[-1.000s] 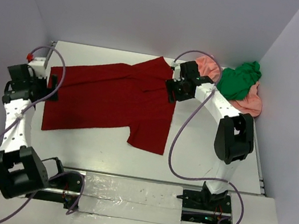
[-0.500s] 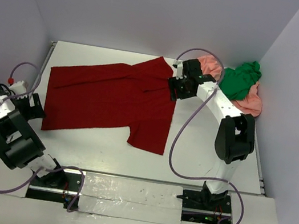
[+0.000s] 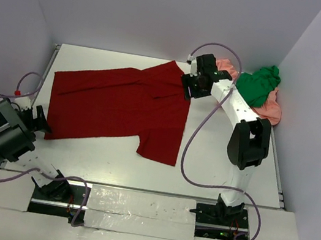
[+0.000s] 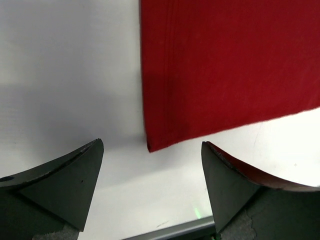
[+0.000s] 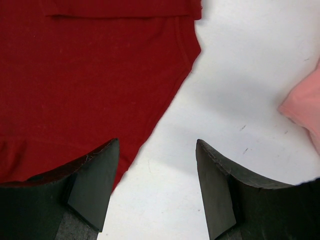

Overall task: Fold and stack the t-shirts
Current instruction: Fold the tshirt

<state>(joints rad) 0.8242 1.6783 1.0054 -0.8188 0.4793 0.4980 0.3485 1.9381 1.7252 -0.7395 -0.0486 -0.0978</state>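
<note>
Dark red t-shirt [image 3: 120,103]: lay flat mid-frame for folding.
Left gripper [image 4: 152,145]: jaws apart at lower-left corner, seemingly poised to pinch.
Right gripper [image 5: 157,145]: jaws apart at upper-right edge.

A: Where is the large dark red cloth t-shirt [image 3: 119,109]?
B: It is spread flat across the white table [image 3: 214,167]. The left gripper [image 3: 41,120] is beside its near-left corner, and the right gripper [image 3: 188,91] is over its far-right edge.
A: And the others?
B: The bright green cloth t-shirt [image 3: 256,87] lies crumpled on the salmon-pink cloth t-shirt [image 3: 271,111] in the far-right corner.
</note>
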